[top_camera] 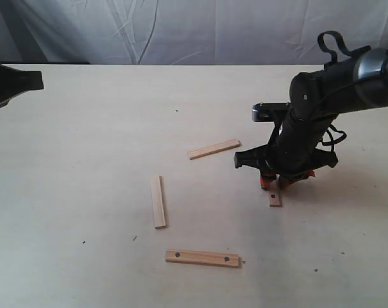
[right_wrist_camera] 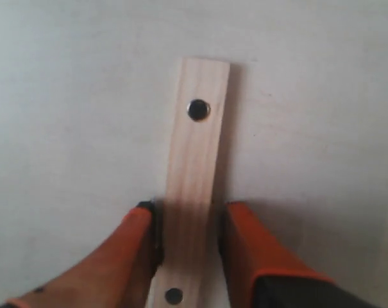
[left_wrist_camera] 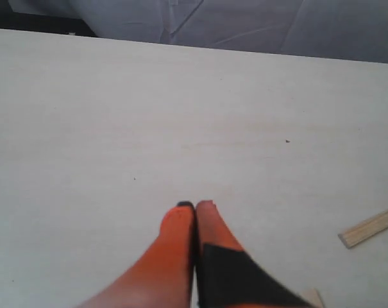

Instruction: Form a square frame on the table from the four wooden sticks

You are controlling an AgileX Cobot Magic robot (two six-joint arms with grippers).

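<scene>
Four wooden sticks lie apart on the table (top_camera: 84, 160); there is no square frame. A plain stick (top_camera: 213, 149) lies slanted at the middle. Another plain one (top_camera: 158, 202) runs front to back, left of centre. A dotted stick (top_camera: 202, 258) lies crosswise near the front. My right gripper (top_camera: 274, 183) (right_wrist_camera: 188, 215) points down over the second dotted stick (top_camera: 275, 199) (right_wrist_camera: 194, 160); both dark pads are closing on its long edges, and the stick rests on the table. My left gripper (left_wrist_camera: 195, 205) is shut and holds nothing, hovering over bare table.
The left arm's black body (top_camera: 11, 83) sits at the far left edge. A wrinkled grey-white cloth (top_camera: 181, 29) hangs behind the table. In the left wrist view a plain stick's end (left_wrist_camera: 370, 226) shows at the side.
</scene>
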